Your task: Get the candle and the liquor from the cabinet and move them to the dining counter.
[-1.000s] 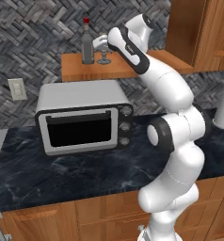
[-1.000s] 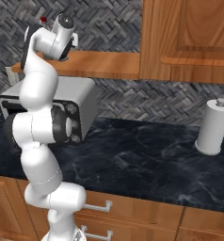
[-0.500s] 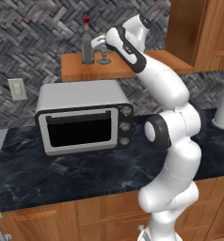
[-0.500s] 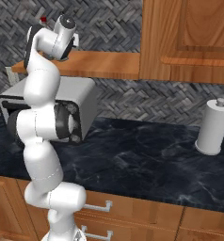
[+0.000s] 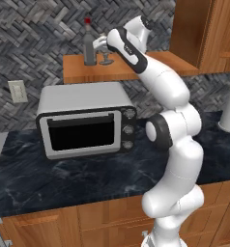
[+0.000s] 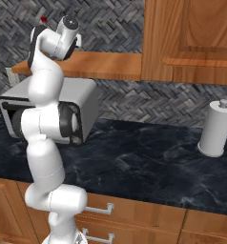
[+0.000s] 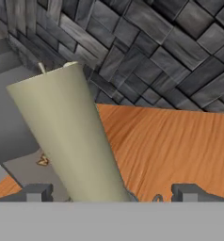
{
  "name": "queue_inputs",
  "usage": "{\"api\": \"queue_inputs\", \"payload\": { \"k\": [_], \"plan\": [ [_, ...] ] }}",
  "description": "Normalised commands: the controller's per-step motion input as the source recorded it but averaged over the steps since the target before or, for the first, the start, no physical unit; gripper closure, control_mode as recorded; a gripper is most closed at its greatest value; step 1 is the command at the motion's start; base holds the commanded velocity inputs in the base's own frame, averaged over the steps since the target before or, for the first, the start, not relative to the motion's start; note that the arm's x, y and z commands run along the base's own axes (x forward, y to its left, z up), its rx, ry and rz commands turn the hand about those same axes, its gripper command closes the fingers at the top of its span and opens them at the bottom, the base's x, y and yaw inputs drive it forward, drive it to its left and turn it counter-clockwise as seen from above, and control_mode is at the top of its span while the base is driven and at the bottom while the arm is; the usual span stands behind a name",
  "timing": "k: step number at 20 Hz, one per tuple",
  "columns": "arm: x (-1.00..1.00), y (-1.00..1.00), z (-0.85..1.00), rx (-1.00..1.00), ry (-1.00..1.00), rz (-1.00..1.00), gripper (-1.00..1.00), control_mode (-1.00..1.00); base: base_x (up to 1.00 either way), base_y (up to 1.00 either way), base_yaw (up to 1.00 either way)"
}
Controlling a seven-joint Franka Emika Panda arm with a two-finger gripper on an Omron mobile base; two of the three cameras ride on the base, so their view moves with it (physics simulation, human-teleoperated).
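Note:
The candle [image 7: 71,136], cream-white, fills the hand view close up and leans between my two fingertips [image 7: 37,192], nearer the left one. My gripper [image 7: 113,193] is open around it and does not grip it. In the left base view the gripper [image 5: 99,45] reaches over the cabinet's shelf board [image 5: 117,72], where the candle's silvery holder [image 5: 106,59] stands just right of the liquor [image 5: 89,46], a grey bottle with a red cap. That cap [image 6: 43,19] peeks out behind the hand in the right base view. The dining counter is out of view.
A silver microwave [image 5: 85,125] stands on the black marble wall counter [image 5: 49,183] right under the shelf. The cabinet's wooden door [image 6: 189,38] hangs to the right. A white paper-towel roll [image 6: 215,128] stands at the counter's right end. Herringbone tiles back the shelf.
The hand has crept slightly closer to the candle and the bottle on the shelf. The jaws have stayed open and both things have tipped slightly.

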Motion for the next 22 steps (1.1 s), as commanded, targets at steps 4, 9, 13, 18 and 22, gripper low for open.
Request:
{"api": "queue_inputs", "payload": {
  "k": [4, 9, 13, 18, 22],
  "plan": [
    [0.04, 0.16, -0.01, 0.0, 0.0, 0.0, 1.0, -1.0, 0.0, 0.0, 0.0],
    [-0.3, 0.0, 0.0, 0.01, 0.0, 0.0, 1.0, -1.0, 0.0, 0.0, 0.0],
    [-0.53, -0.05, 0.0, 0.02, 0.0, 0.0, 1.0, -1.0, 0.0, 0.0, 0.0],
    [-0.57, -0.11, 0.0, 0.01, -0.01, 0.0, 1.0, -1.0, 0.0, 0.0, 0.0],
    [-0.64, -0.28, 0.01, 0.02, -0.09, 0.0, 1.0, -1.0, 0.0, 0.0, 0.0]
  ]
}}
